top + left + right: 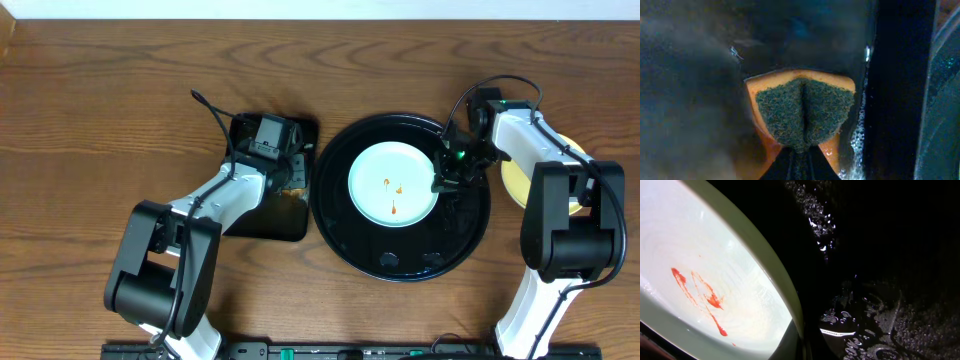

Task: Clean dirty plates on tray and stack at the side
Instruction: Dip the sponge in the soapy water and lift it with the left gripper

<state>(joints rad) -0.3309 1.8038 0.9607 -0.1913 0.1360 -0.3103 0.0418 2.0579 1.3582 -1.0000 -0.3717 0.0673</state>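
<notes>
Surface: dark brown wooden table (90, 90), grain running side to side, matt beside the glossy tray.
Room: narrow strip of white wall (320, 8) along the table's far edge, beyond the tray.
Tray (400, 265): large, round, black, with a raised rim, near the table's middle; floor wet with droplets (865, 325) and small bubbles.
Mint-green plate (410, 165): flat inside the tray, slightly toward its far side; thin orange-red sauce smears (392, 190) near the plate's centre.
Yellow plate (513, 182): on the wood just right of the tray, mostly hidden under the right arm.
Rectangular tray (265, 222): black, just left of the round tray, close to its rim.
Left gripper (290, 180): above the rectangular tray, on the side nearest the round tray; fingers (785, 167) pinching a sponge (802, 117), orange with a dark green scouring face, creased down its middle.
Right gripper (443, 178): low inside the tray, at the mint-green plate's right edge; fingers closed.
</notes>
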